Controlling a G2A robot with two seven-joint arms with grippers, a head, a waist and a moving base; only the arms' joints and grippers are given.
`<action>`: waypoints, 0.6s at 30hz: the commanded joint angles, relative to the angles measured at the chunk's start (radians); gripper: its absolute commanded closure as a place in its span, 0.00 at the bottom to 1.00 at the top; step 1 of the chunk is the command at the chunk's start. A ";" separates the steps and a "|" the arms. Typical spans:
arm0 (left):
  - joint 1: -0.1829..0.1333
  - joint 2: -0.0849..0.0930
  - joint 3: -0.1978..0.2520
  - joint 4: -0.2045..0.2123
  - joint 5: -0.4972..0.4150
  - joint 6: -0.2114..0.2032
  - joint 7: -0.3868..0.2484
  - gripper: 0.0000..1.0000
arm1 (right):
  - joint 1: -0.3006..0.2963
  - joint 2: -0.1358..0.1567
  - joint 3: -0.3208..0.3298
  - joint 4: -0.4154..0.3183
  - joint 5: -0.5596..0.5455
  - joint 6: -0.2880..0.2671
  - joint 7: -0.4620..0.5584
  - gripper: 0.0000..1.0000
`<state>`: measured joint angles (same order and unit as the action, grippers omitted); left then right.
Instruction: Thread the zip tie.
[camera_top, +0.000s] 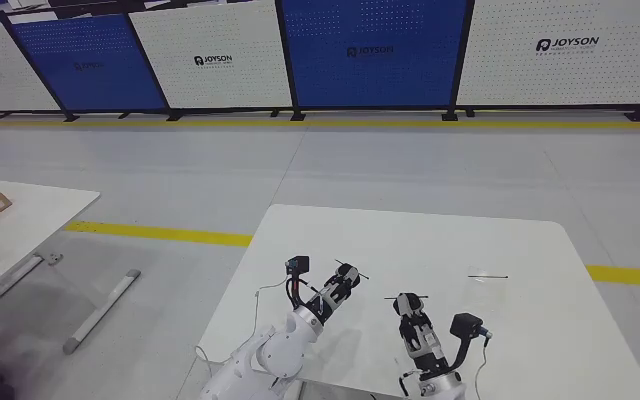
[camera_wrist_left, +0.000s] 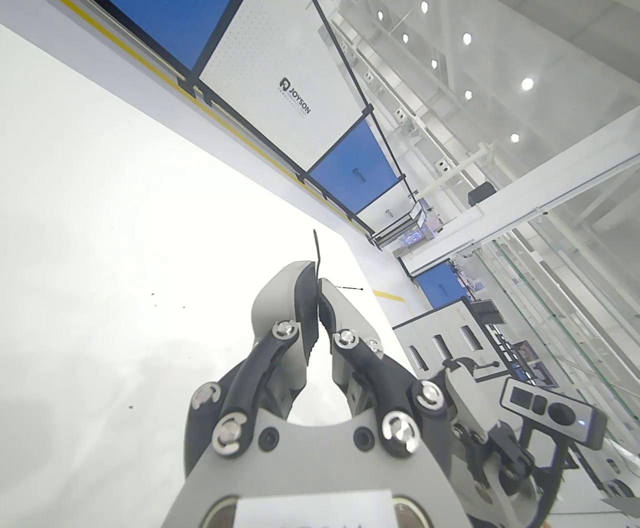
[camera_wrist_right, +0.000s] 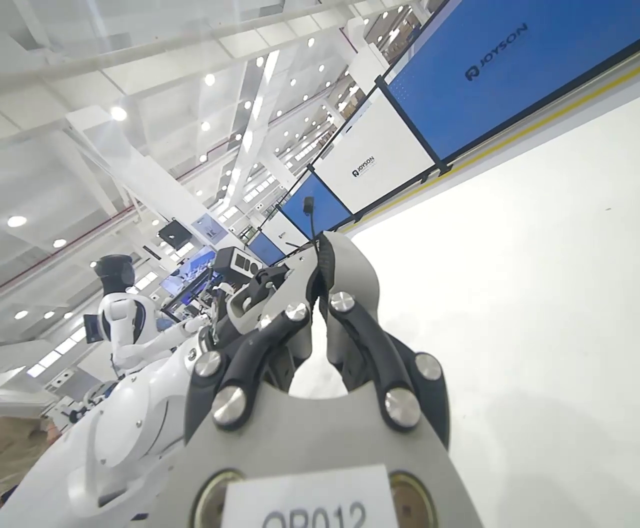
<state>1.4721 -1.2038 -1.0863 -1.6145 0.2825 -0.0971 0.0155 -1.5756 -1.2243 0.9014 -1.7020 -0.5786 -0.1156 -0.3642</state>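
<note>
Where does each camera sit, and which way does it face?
Top view: above the arms, looking down at the white table; left arm, right arm show.
Left wrist view: on that wrist, facing across the table; left gripper shut on a black strip.
Right wrist view: on that wrist, facing the panels; right gripper shut on a zip tie.
Shared: top and left wrist views show a loose tie on the table.

- The hall is bright all over; round ceiling lamps (camera_wrist_right: 118, 113) shine down from above.
- The white table (camera_wrist_left: 100, 210) glares so much that its top looks washed out.
- Straight lines bend near the wrist views' edges.
- The far hall looks hazy, maybe from glare.
</note>
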 joint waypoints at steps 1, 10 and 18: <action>0.000 0.000 0.000 0.000 0.000 0.000 0.000 1.00 | 0.000 0.000 0.001 0.001 0.004 0.001 0.003 1.00; 0.005 -0.003 0.002 -0.023 -0.019 -0.001 0.009 1.00 | 0.033 -0.012 0.064 -0.026 0.166 0.111 0.120 1.00; -0.006 -0.011 0.038 -0.079 0.014 0.099 -0.006 1.00 | 0.016 -0.017 0.085 -0.022 0.152 0.114 0.127 1.00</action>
<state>1.4678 -1.2134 -1.0596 -1.6926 0.2834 -0.0116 0.0180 -1.5571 -1.2411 0.9797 -1.7263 -0.4344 0.0021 -0.2329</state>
